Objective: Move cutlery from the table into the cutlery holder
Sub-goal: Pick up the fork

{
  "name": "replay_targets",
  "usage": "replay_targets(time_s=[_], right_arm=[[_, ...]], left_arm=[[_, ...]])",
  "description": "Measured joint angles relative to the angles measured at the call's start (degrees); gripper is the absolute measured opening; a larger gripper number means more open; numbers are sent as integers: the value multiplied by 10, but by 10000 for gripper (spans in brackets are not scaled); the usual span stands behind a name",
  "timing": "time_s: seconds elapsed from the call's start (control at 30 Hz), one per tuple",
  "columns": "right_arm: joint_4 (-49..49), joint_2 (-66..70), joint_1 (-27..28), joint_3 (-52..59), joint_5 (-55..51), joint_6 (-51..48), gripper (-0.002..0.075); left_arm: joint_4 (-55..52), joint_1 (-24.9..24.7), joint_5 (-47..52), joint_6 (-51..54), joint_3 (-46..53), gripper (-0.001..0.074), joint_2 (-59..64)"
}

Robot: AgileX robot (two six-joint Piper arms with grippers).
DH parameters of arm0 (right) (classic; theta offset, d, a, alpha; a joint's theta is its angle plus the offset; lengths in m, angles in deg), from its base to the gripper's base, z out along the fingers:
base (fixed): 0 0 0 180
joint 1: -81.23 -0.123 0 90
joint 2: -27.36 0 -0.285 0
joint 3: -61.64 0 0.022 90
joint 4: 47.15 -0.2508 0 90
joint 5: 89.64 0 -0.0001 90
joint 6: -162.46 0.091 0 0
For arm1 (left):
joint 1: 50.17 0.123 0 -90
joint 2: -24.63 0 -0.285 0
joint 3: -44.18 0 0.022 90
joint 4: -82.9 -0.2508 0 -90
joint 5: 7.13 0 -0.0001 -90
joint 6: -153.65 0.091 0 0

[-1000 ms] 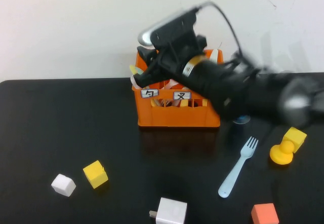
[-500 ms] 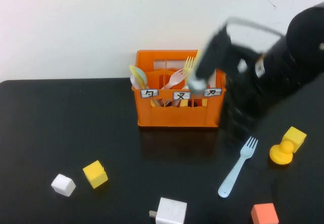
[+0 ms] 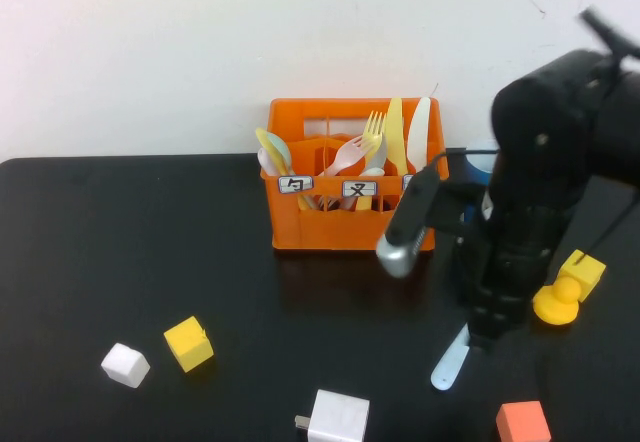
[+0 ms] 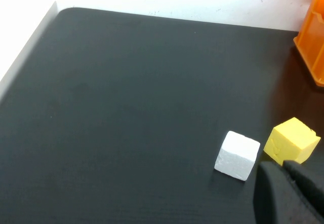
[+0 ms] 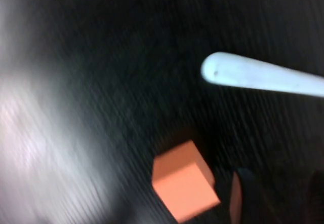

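Right arm low over the light blue fork, in front and to the right of the cutlery holder.

High view: the orange cutlery holder [image 3: 349,210] stands at the back of the table [image 3: 150,262], holding yellow, pink and white cutlery; the right gripper [image 3: 487,334] hangs directly above the fork [image 3: 449,363], covering all but its handle end; whether it is released or clenched cannot be told.
Left wrist view: the left gripper [image 4: 291,193], state unclear, sits beside a white cube [image 4: 237,154] and a yellow cube [image 4: 293,139], left of the holder.
Right wrist view: the fork handle lies near an orange cube [image 5: 183,181].
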Motion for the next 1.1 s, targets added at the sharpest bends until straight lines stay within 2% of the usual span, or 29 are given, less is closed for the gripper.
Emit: replay_targets(time_s=[0.47,0.57,0.83,1.1], right_arm=[[95,115,8,-1,94,733,241],[97,140,8,-1,113,821,241],[97,174,8,-1,152,939,240],[146,175,16,-1,152,1039,239]], left_arm=[[0,0,0,0,0,-3,0],[0,0,0,0,0,-3,0],[0,0,0,0,0,-3,0],[0,0,0,1,0,-3,0]])
